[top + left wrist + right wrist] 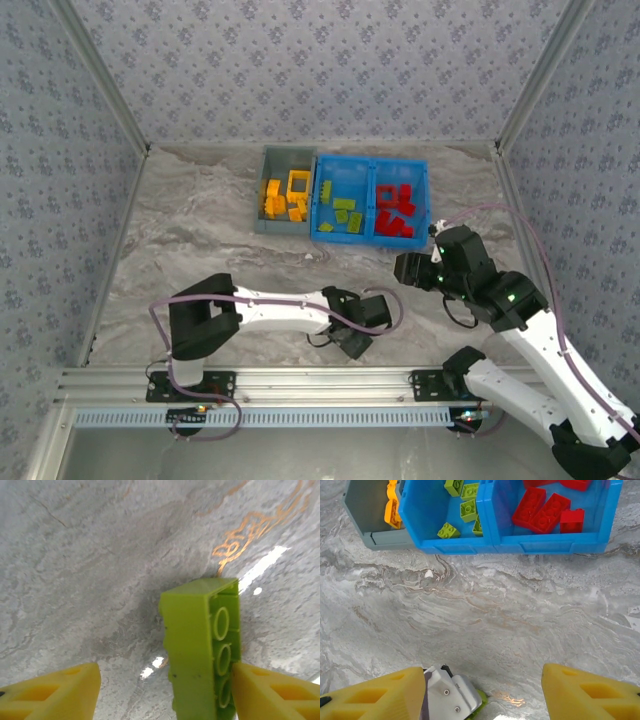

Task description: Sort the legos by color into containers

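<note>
My left pincer [166,680] gapes wide around a green brick [200,645] on edge. My right pincer [484,680] spreads wide too.

- A grey marbled table [200,230] is spreading across the whole cell, with pale swirls running through it.
- Papered walls [330,70] in grey-blue, sprigged with small flowers, are enclosing it on three sides.
- Silver metal posts [100,75] are lining the wall corners.
- An aluminium rail [320,380] is running along the near edge.
- A small white fleck [428,573] is lying on the table.
- Orange veining [250,532] is showing in the marble, with a bright streak of glare [260,567] shining just below it.
</note>
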You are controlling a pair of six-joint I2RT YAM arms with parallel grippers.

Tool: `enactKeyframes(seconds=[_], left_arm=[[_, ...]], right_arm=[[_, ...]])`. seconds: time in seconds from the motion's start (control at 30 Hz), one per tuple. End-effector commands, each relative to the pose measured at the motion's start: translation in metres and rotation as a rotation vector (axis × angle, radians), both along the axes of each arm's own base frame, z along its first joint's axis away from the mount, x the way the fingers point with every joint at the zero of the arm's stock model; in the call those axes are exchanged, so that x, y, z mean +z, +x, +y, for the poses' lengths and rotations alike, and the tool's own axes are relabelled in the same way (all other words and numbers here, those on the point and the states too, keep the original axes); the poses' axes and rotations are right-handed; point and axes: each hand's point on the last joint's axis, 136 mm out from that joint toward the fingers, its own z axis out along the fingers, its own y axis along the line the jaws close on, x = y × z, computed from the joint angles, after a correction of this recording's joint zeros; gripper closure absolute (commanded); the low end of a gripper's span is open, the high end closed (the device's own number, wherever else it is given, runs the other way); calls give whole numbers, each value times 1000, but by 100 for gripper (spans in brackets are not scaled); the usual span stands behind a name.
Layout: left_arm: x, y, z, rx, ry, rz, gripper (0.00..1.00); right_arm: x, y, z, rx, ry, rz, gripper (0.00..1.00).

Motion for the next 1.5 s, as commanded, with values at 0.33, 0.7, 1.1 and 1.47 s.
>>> enactKeyframes(seconds=[0.33, 0.7, 1.1, 1.47], left_arm=[[26, -8, -22, -11, -92, 37, 30], [-19, -20, -20, -9, 9, 125, 36], [17, 13, -6, 63, 2, -8, 73], [120, 145, 31, 296, -258, -39, 75]], right_arm=[[-2, -4, -1, -5, 8, 11, 35], [1, -8, 3, 23, 30, 11, 35], [15, -25, -5, 33, 65, -16, 34], [15, 2, 64, 209, 101, -153, 36]])
